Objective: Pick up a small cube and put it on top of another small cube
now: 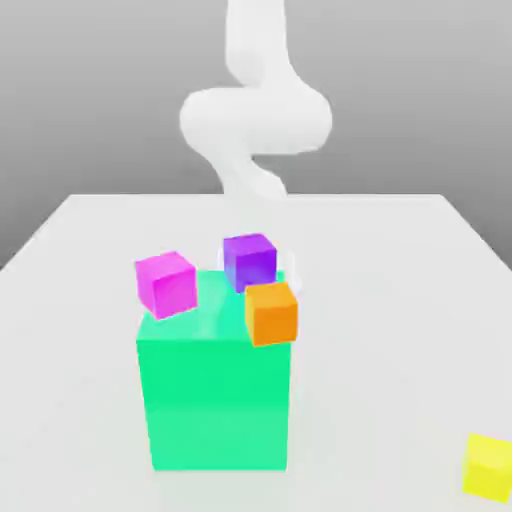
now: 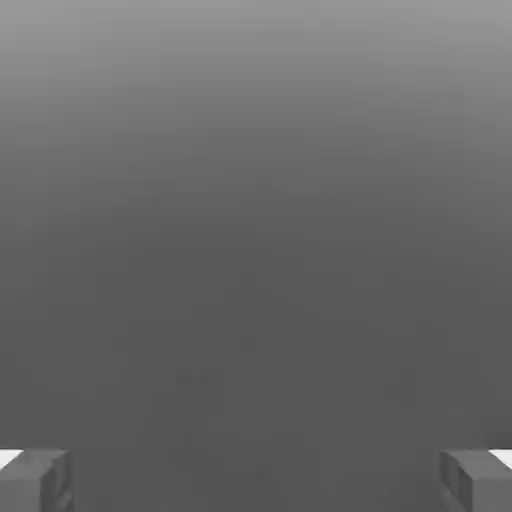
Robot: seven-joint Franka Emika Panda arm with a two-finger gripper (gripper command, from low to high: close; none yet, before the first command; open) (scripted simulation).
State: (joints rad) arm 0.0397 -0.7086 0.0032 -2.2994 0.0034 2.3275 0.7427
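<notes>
The small cube [image 1: 489,466], bright yellow, lies on the white table [image 1: 400,300] near the front edge, at the exterior view's far right. My white arm [image 1: 255,120] rises at the back of the table, far from that cube. In the hand view my gripper [image 2: 256,480] is open: its two grey fingertips [image 2: 35,480] stand wide apart with nothing between them, in front of a plain grey background.
A big green block [image 1: 215,400] stands at the centre front. A magenta cube [image 1: 166,283], a purple cube [image 1: 250,262] and an orange cube [image 1: 271,312] show at its top edge; whether they rest on it I cannot tell.
</notes>
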